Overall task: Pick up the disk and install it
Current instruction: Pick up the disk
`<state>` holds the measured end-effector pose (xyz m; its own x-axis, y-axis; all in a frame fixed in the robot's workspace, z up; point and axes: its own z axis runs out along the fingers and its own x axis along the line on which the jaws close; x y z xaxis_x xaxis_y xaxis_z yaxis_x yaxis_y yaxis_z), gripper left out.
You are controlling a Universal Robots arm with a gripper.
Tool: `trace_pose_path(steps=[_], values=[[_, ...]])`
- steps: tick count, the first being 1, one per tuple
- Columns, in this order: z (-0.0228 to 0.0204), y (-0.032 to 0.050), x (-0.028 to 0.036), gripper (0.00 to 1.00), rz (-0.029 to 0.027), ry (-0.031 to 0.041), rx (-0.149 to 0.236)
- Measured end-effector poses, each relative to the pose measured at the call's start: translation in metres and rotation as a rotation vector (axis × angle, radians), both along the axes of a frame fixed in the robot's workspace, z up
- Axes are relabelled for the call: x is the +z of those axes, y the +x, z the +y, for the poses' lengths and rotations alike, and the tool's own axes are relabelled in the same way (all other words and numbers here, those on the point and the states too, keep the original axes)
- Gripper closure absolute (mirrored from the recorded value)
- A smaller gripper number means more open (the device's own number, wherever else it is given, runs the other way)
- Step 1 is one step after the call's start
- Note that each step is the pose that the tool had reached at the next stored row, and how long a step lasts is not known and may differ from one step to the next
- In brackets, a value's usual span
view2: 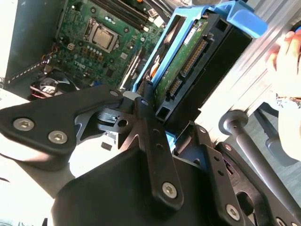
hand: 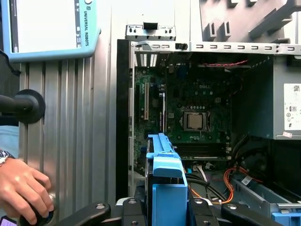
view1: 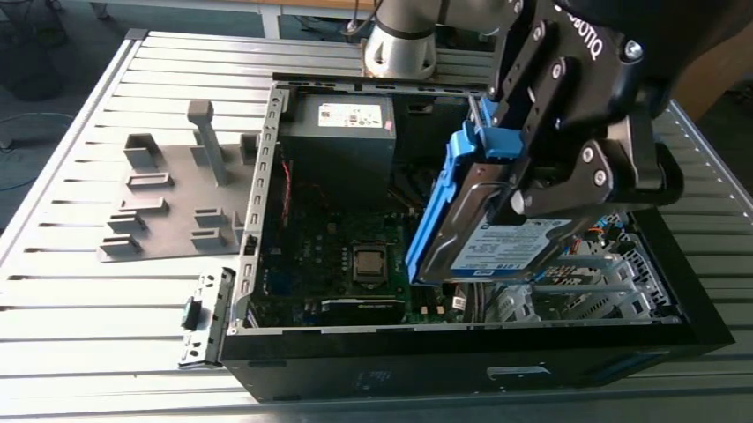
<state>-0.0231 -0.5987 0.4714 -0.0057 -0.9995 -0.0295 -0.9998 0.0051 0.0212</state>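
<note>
Slatted metal desk (view1: 70,300) under an open computer case (view1: 471,361), lying on its side with its insides facing up. The gripper (view1: 530,194) hangs over the end of the case on the exterior view's right, its black fingers (view1: 612,167) closed on the disk (view1: 500,242). They press its broad faces from both sides, inside the blue bracket (view1: 453,189). The disk is in the air above the silver drive cage (view1: 588,291) and touches nothing else.

The risks start at the grip. The faces are smooth metal and the drive is heavy for its size, so I judge a jolt could let it slide or pivot between the pads. Lower down, the bracket is wider than the drive. If the tilt is off, a corner could catch the cage rim and jam or flex the plastic. Orange cables (hand: 225,181) run close by in the first wrist view and could be pinched under it. The motherboard (view1: 341,256) lies just beside the cage, where a dropped drive would land. A person's hand (hand: 23,188) rests on the desk beside the case, close enough to matter if the arm swings wide.

The disk stands steeply on end, leaning a little. Its long axis runs from the gripper down toward the cage. The labelled face looks toward the exterior camera, and in the second wrist view the connector edge (view2: 188,61) points back up at the wrist.
</note>
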Motion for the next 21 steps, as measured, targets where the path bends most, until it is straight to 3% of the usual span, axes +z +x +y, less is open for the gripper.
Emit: trace_pose_path(steps=[21], values=[[-0.0177, 0.0165, -0.0004, 0.63, 0.0015, 0.0001, -0.010]])
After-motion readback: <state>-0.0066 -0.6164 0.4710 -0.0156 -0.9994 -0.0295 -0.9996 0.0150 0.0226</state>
